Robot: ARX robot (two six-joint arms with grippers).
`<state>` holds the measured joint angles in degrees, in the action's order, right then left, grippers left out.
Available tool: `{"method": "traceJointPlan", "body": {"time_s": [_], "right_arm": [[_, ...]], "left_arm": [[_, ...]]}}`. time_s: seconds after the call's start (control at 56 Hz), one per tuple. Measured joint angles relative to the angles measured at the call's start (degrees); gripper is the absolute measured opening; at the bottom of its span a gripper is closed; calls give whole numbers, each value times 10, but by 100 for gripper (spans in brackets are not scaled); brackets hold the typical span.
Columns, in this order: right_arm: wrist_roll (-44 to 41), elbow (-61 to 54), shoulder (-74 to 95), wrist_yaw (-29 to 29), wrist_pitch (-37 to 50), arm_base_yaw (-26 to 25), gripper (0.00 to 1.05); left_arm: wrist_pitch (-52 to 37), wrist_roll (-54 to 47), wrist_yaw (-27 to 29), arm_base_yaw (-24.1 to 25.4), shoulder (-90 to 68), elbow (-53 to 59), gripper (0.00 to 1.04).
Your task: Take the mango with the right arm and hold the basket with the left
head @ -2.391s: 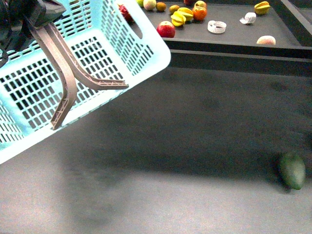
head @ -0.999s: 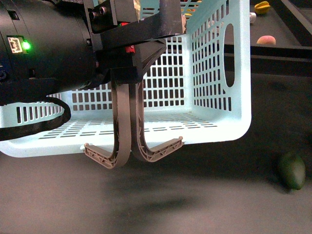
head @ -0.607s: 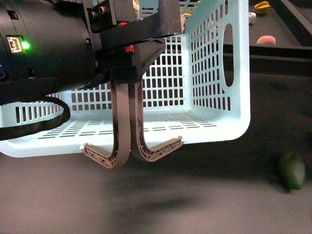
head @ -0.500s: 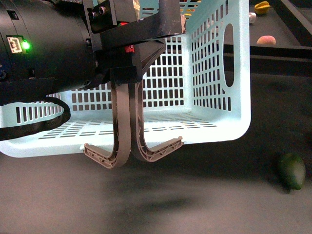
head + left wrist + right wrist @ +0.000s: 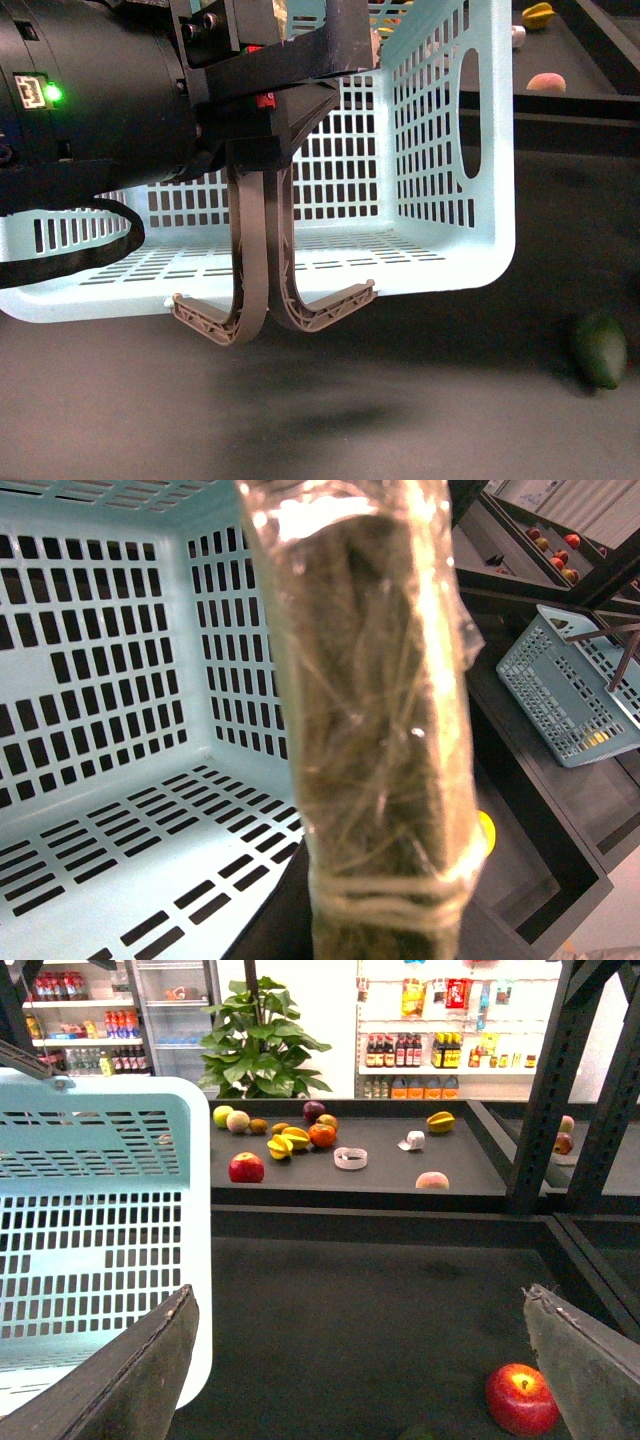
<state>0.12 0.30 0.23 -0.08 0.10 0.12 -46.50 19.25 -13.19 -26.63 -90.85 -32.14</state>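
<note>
The light turquoise basket (image 5: pixel 440 150) hangs lifted above the dark table, its open side facing me. My left gripper (image 5: pixel 265 150) is shut on it with two grey-brown fingers, which curve down in front. In the left wrist view a tape-wrapped finger (image 5: pixel 370 730) fills the middle, with the basket's slotted floor (image 5: pixel 110 850) behind it. My right gripper (image 5: pixel 365 1360) is open and empty, held back well above the table. Several yellow fruits (image 5: pixel 290 1140) lie on the far shelf. I cannot tell which is the mango.
A dark green oval fruit (image 5: pixel 600 350) lies on the table at the right. A red apple (image 5: pixel 520 1398) sits beyond one right finger (image 5: pixel 590 1360). The raised back shelf (image 5: pixel 380 1175) holds apples, an orange and a tape roll. Dark posts (image 5: pixel 545 1080) stand at the right.
Since 2.4 s ago the basket has swung right and come upright, with my left arm now filling the left of the front view. Over the last second nothing has moved.
</note>
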Motion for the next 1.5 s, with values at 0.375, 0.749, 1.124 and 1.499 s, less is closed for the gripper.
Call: {"method": "traceJointPlan", "body": {"time_s": [0.375, 0.749, 1.124, 1.499], "right_arm": [[73, 16, 115, 83, 18, -9, 97], [3, 61, 476, -74, 301, -170, 97], [-191, 139, 796, -185, 405, -266, 97], [-397, 221, 1008, -236, 403, -350, 97]], "left_arm": [[0, -2, 1, 0, 0, 0, 9], [0, -2, 1, 0, 0, 0, 9], [0, -3, 1, 0, 0, 0, 9], [0, -4, 1, 0, 0, 0, 9]]}}
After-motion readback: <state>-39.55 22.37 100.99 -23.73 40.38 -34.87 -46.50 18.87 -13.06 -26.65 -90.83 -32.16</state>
